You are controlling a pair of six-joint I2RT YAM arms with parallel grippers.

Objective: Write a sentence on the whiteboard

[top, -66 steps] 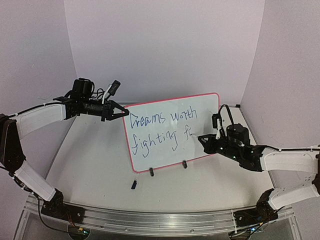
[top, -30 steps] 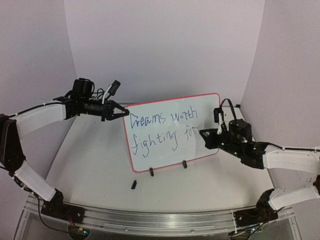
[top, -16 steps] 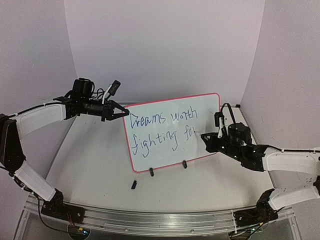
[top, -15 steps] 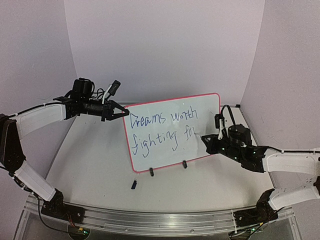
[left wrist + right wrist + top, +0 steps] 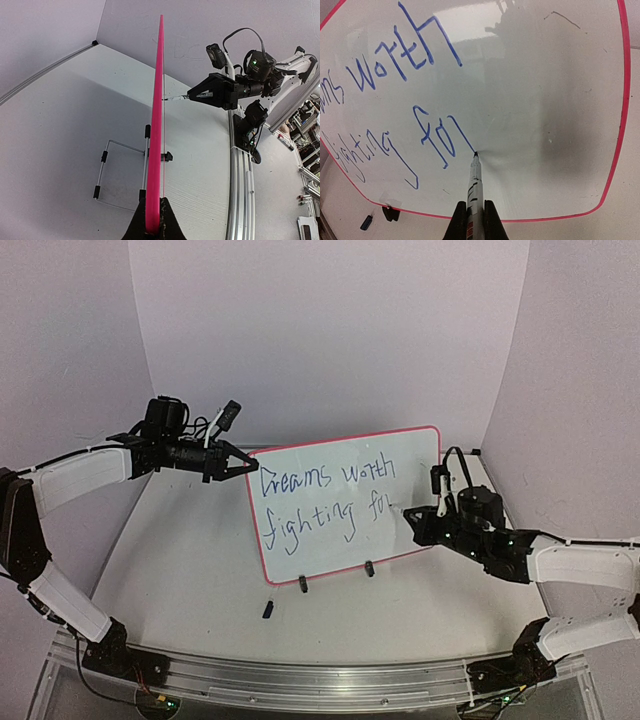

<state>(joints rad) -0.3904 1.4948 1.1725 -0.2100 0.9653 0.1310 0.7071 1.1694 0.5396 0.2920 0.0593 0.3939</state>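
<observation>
The whiteboard (image 5: 400, 540) stands upright on the table, white with a red-pink rim, and reads "Dreams worth fighting fo" plus one slanting stroke in blue. My left gripper (image 5: 250, 468) is shut on the board's upper left edge; the left wrist view shows the pink rim (image 5: 159, 125) edge-on between the black fingers (image 5: 170, 225). My right gripper (image 5: 474, 220) is shut on a white marker (image 5: 474, 185). The marker's tip touches the whiteboard (image 5: 550, 90) at the lower end of that last stroke. From above, the right gripper (image 5: 410, 516) is at the board's right part.
A small blue marker cap (image 5: 268, 609) lies on the table in front of the board. Two black clip feet (image 5: 303, 583) (image 5: 369, 568) hold the lower rim. A wire stand (image 5: 107, 155) sits behind the board. An aluminium rail (image 5: 300, 680) runs along the near edge. Walls close in on three sides.
The right gripper with the marker has written on from "f" to "fo" and a slanting stroke, then shifted slightly up along the board. The left gripper and the board have not moved.
</observation>
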